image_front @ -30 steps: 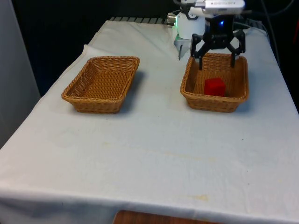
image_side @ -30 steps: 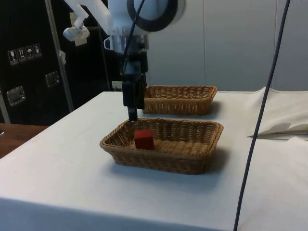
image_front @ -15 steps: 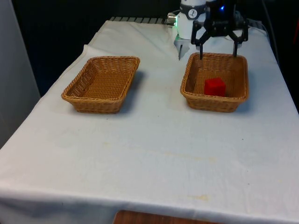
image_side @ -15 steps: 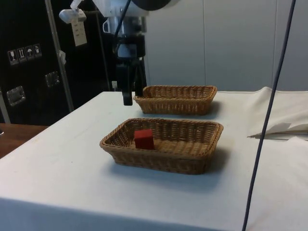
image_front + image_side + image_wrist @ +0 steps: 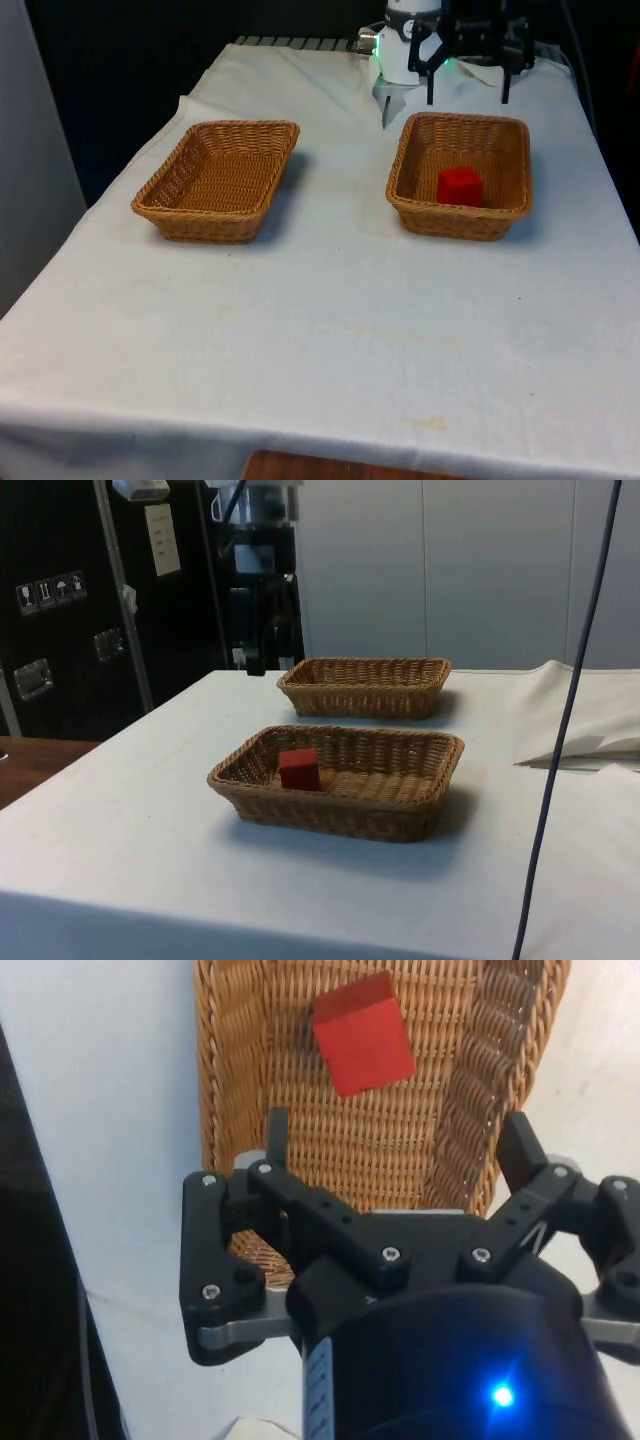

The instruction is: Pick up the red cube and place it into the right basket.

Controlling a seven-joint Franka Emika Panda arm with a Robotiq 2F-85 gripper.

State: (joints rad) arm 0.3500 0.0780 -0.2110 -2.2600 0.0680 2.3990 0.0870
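Observation:
The red cube (image 5: pixel 460 186) (image 5: pixel 299 768) (image 5: pixel 364 1032) lies on the floor of the right wicker basket (image 5: pixel 460 222) (image 5: pixel 330 815) (image 5: pixel 240 1080), with nothing touching it. My gripper (image 5: pixel 468 98) (image 5: pixel 258 660) (image 5: pixel 398 1130) hangs open and empty well above the table, over the basket. In the wrist view both black fingers (image 5: pixel 277 1125) stand wide apart over the basket's end, and the cube is farther along the weave.
A second wicker basket (image 5: pixel 215 225) (image 5: pixel 365 700) stands empty on the front view's left. The robot's base (image 5: pixel 400 60) rises behind the right basket. In the side view a dark cable (image 5: pixel 560 740) hangs down in front of folded white cloth (image 5: pixel 590 730).
The open gripper has risen out of the right basket. The red cube has stayed where it lay.

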